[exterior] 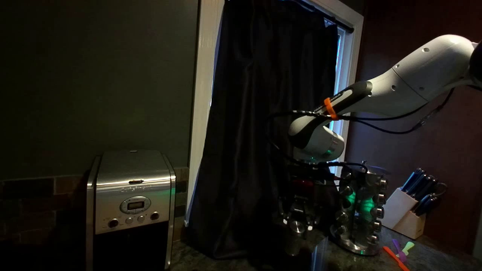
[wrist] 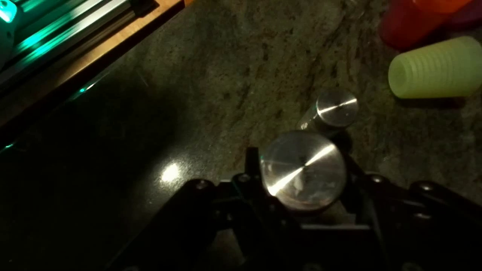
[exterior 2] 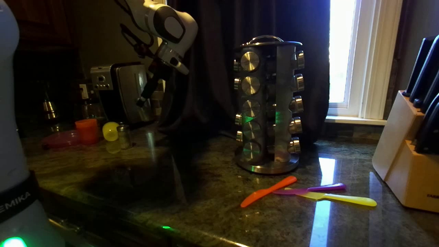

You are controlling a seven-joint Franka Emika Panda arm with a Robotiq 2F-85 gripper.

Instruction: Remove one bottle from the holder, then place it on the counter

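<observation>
Your jaws stand only as far apart as the metal cap (wrist: 304, 172) between them — it seems that the gripper (wrist: 301, 169) has hold of one bottle (exterior: 295, 238). This bottle is outside of the holder (exterior 2: 271, 168), well apart from it, and in an exterior view the gripper hangs above the counter (exterior 2: 212, 212). A second bottle (exterior 2: 124, 136) stands on the counter, near the yellow cup (exterior 2: 110, 131), which lies on its side. So the removal looks done, and the step in hand is probably the placing. The gripper leans, and the held bottle appears tilted also; its base is too dark to judge well. Next you should bring it upright, lower it slowly and away from these two things, and release only when the base sits flat — otherwise it may tip.
</observation>
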